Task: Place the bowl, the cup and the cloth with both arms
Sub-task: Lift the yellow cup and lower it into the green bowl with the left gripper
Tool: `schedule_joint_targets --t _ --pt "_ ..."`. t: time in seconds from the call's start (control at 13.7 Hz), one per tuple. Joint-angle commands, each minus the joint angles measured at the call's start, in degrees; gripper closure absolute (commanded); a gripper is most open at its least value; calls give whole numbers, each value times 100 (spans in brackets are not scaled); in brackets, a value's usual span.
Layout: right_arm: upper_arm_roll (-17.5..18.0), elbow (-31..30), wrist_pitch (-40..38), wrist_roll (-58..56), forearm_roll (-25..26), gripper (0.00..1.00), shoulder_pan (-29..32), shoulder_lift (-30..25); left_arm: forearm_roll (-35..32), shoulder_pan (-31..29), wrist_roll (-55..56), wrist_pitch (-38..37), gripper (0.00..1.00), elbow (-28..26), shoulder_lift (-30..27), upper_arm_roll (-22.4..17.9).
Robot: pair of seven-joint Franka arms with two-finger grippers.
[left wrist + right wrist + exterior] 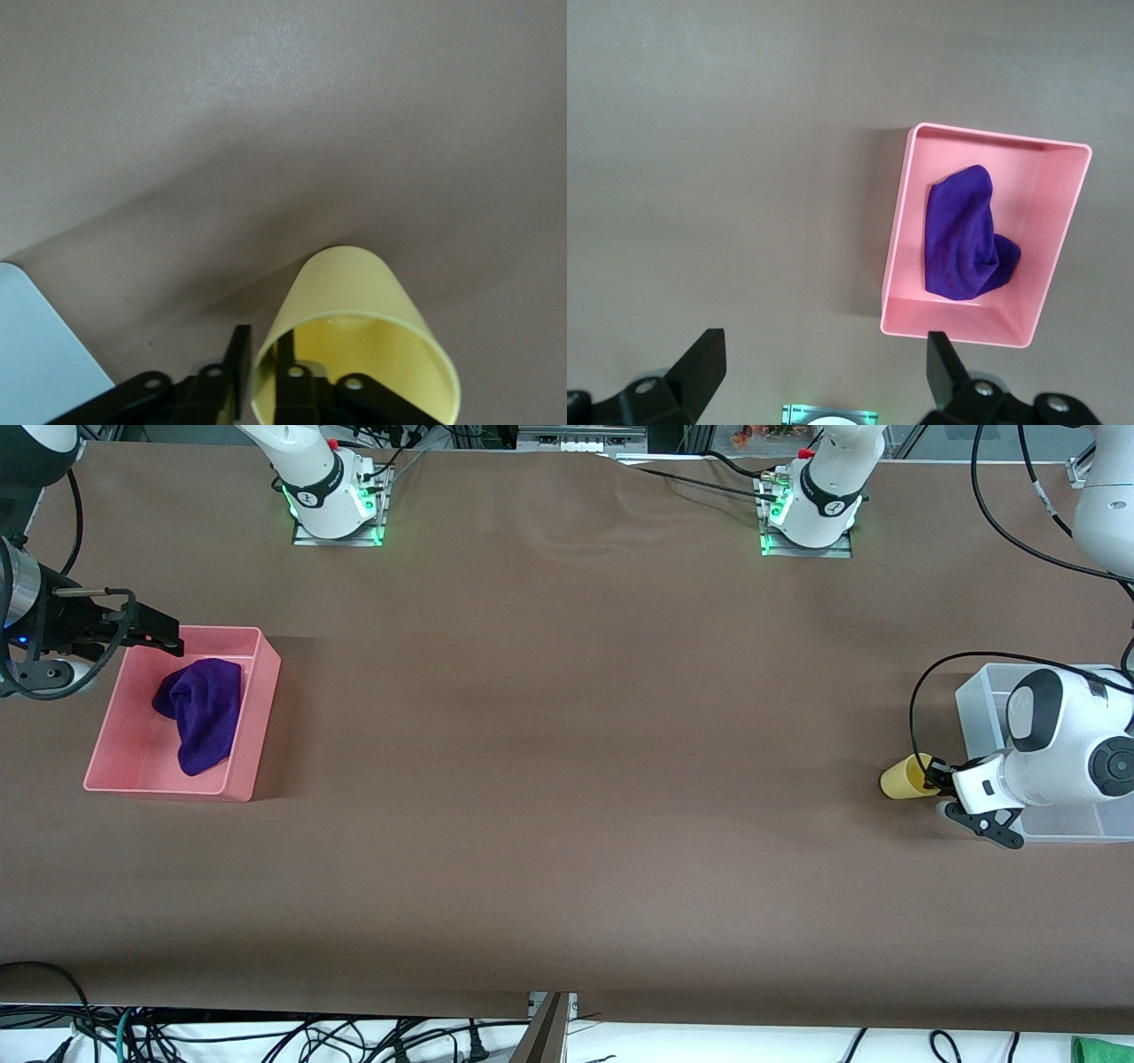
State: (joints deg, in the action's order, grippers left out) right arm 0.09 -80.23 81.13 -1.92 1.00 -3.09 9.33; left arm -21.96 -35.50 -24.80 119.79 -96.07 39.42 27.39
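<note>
The yellow cup (905,777) stands upright on the table beside a clear white bin (979,700) at the left arm's end. My left gripper (935,781) is closing on the cup's rim. In the left wrist view one finger is inside the cup (354,310) and one outside, with the gripper (264,343) not yet pinching the wall. The purple cloth (202,710) lies crumpled in a pink tray (252,717) at the right arm's end. My right gripper (164,636) is open and empty over the tray's edge. The right wrist view shows the cloth (964,235), tray (899,239) and gripper (824,347). The bowl is out of view.
The left arm's wrist covers most of the clear white bin, whose corner shows in the left wrist view (35,350). The two arm bases (332,496) (811,509) stand along the table edge farthest from the front camera. Cables hang off the table edge nearest the front camera.
</note>
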Motion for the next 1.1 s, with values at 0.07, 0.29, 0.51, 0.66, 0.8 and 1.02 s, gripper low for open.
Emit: schedule_joint_targets --t 0.07,0.29,0.51,0.66,0.8,1.02 --pt "44 -72 -176 218 -65 0 46 -72 175 -27 28 -60 100 62 -65 65" --pt "44 -54 -177 289 -65 0 46 -46 183 -106 -16 -270 100 132 -407 100" --pt "9 -10 -142 166 -30 0 37 69 192 -115 -25 -1226 100 544 -733 118" --pt "9 -10 -141 157 -39 0 37 69 166 -263 -208 -1815 100 913 -830 83" --pt "9 -10 -133 157 -30 0 19 69 52 -570 -638 -2134 100 1151 -839 21" --pt "0 -10 -124 148 -21 0 37 69 -263 -1256 -1421 -2109 100 1152 -778 3"
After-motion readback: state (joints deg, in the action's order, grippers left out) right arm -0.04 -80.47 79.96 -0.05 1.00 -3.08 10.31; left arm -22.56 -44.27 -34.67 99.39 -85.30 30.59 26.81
